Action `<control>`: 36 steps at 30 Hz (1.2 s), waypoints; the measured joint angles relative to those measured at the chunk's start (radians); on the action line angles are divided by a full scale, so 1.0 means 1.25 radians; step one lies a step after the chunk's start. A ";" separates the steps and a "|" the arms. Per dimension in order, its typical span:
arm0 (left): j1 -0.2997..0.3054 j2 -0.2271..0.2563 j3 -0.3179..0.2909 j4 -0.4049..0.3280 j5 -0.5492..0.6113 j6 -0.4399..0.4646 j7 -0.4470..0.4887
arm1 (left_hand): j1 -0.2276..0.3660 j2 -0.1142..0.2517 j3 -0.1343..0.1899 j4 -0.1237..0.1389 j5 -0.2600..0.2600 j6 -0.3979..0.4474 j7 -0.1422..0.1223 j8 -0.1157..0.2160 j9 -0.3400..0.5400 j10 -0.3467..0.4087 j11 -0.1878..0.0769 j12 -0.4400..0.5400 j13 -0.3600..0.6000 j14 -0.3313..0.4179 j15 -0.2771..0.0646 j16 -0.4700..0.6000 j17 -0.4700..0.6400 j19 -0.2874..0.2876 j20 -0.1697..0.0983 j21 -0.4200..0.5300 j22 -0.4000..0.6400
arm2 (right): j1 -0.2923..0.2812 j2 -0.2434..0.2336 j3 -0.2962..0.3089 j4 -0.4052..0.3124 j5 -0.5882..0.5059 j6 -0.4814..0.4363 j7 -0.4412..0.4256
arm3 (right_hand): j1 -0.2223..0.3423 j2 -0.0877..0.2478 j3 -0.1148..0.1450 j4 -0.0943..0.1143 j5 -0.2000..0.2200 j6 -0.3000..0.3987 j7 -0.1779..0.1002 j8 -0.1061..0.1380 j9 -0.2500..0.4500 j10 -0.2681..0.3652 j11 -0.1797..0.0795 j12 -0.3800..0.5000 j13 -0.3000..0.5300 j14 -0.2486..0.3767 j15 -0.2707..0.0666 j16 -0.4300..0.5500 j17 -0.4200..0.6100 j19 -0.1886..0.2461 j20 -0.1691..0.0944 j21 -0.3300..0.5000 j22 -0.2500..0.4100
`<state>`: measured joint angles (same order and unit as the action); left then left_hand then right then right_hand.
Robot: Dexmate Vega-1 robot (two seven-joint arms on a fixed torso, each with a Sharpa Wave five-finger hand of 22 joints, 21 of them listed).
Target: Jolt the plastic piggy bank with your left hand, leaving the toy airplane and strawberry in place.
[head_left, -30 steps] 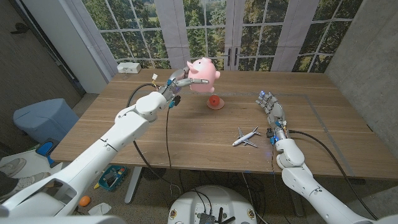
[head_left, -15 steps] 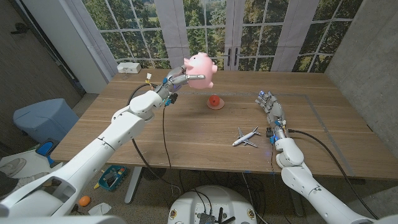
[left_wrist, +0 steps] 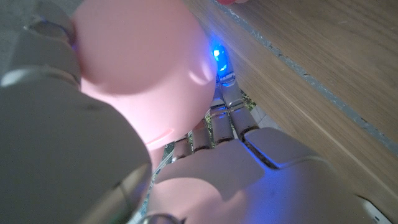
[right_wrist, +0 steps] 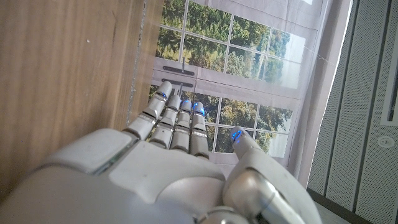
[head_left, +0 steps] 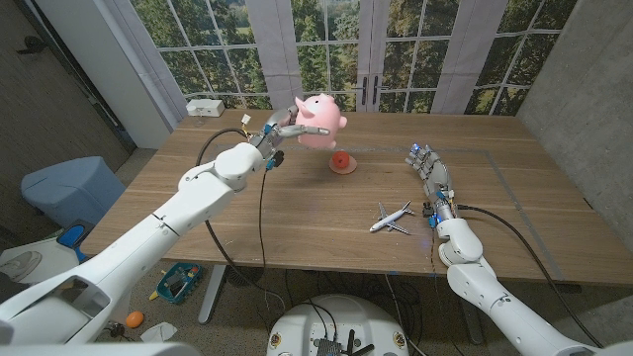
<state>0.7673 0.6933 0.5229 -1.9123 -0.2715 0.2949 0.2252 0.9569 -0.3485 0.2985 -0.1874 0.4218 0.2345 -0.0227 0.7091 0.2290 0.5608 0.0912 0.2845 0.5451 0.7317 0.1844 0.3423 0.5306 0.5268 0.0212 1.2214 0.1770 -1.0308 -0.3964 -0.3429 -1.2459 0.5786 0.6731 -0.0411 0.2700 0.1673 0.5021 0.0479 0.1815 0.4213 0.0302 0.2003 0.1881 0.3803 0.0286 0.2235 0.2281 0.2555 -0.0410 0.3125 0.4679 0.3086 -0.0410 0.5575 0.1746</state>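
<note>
My left hand [head_left: 280, 131] grips the pink plastic piggy bank [head_left: 319, 120] and holds it in the air above the far middle of the table. In the left wrist view the pink bank [left_wrist: 140, 74] sits close against my left hand [left_wrist: 249, 168], its fingers wrapped around it. The red strawberry [head_left: 341, 161] rests on a small pink plate just below and right of the bank. The white toy airplane [head_left: 392, 218] lies nearer the front, right of centre. My right hand [head_left: 431, 176] hovers edge-down above the table at the right, fingers straight and together, holding nothing; the right wrist view shows the same hand [right_wrist: 180, 155].
A white box [head_left: 205, 107] sits at the table's far left corner. A black cable [head_left: 263, 213] hangs along my left arm. Windows run behind the table [head_left: 297, 213]. A blue bin [head_left: 69, 188] stands on the floor at the left.
The piggy bank in my left hand went up and left, then came back down and right, tilting as it went. Strawberry, airplane and right hand have stayed put.
</note>
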 measured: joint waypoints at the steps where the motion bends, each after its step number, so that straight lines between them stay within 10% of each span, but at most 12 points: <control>1: -0.003 0.001 0.008 -0.009 0.023 0.024 0.015 | 0.000 0.000 0.000 0.000 0.000 0.000 0.000 0.000 0.000 0.000 0.000 -0.002 0.000 0.000 0.000 -0.001 0.002 0.000 0.000 0.000 0.000 | 0.000 0.000 0.000 0.000 0.000 0.000 0.000 | 0.000 0.000 0.000 0.000 0.000 0.000 0.000 0.000 0.000 0.000 0.000 0.000 0.000 0.000 0.000 0.000 0.000 0.000 0.000 0.000 0.000; 20: -0.041 -0.092 0.143 -0.056 0.364 0.392 0.259 | 0.000 0.000 0.000 0.000 0.000 0.004 0.004 0.000 0.000 0.000 0.000 -0.003 0.007 0.003 0.000 -0.001 0.003 0.000 0.000 0.005 0.000 | 0.000 0.001 -0.001 0.002 0.001 0.000 0.001 | 0.000 0.000 0.000 0.000 0.000 0.000 0.000 0.000 0.000 0.000 0.000 0.000 0.000 0.000 0.000 0.000 0.000 0.010 0.001 0.000 0.000; 36: -0.008 -0.183 0.140 -0.023 0.475 0.430 0.412 | 0.000 0.000 0.000 0.000 -0.003 0.004 0.004 0.000 0.000 0.002 0.001 -0.011 0.016 0.003 0.001 -0.002 0.004 -0.002 0.002 0.008 0.000 | 0.002 0.001 0.000 0.010 0.007 0.008 0.012 | 0.000 0.000 0.000 0.000 0.000 0.000 0.000 0.000 0.000 0.000 0.000 0.000 0.000 0.000 0.000 0.000 0.000 0.010 0.001 -0.006 0.000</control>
<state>0.7571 0.4644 0.6977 -1.9415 0.3221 0.8326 0.7398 0.9569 -0.3485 0.2985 -0.1874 0.4178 0.2399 -0.0173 0.7091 0.2289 0.5635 0.0930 0.2708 0.5656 0.7360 0.1853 0.3404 0.5357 0.5249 0.0231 1.2318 0.1771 -1.0277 -0.3947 -0.3422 -1.2339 0.5878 0.6830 -0.0262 0.2700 0.1673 0.5023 0.0481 0.1815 0.4213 0.0302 0.2003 0.1881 0.3803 0.0286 0.2235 0.2281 0.2555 -0.0410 0.3125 0.4683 0.3215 -0.0394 0.5497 0.1744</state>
